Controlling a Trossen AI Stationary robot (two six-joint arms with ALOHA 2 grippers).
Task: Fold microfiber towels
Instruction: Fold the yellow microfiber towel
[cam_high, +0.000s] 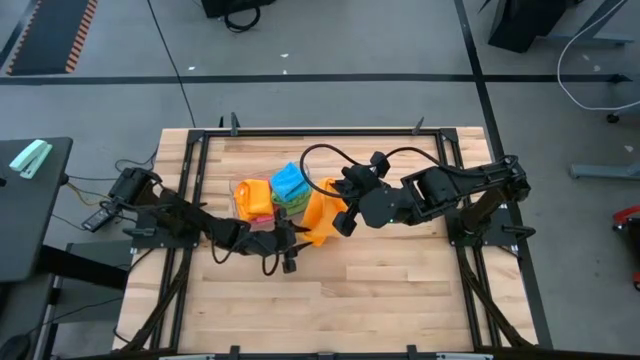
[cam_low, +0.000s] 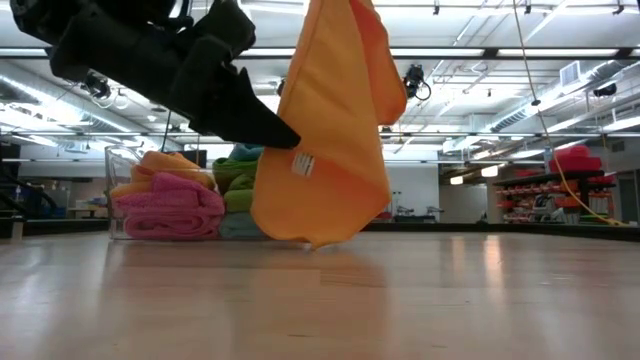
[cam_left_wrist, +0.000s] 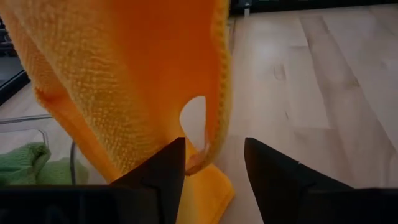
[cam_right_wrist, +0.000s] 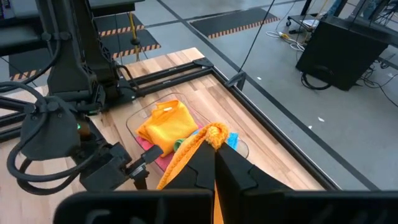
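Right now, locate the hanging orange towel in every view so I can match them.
High view: orange towel at table centre, held up by the right claw.
Low view: it hangs upper centre, its bottom tip at the tabletop.
Left wrist view: fills the upper left, ahead of the open left claw.
Right wrist view: pinched at bottom centre.
Shared landmark: clear tub of towels.

I can't read any text from here. The orange towel (cam_low: 325, 130) carries a small white tag (cam_low: 302, 165), but its print is too small to make out.
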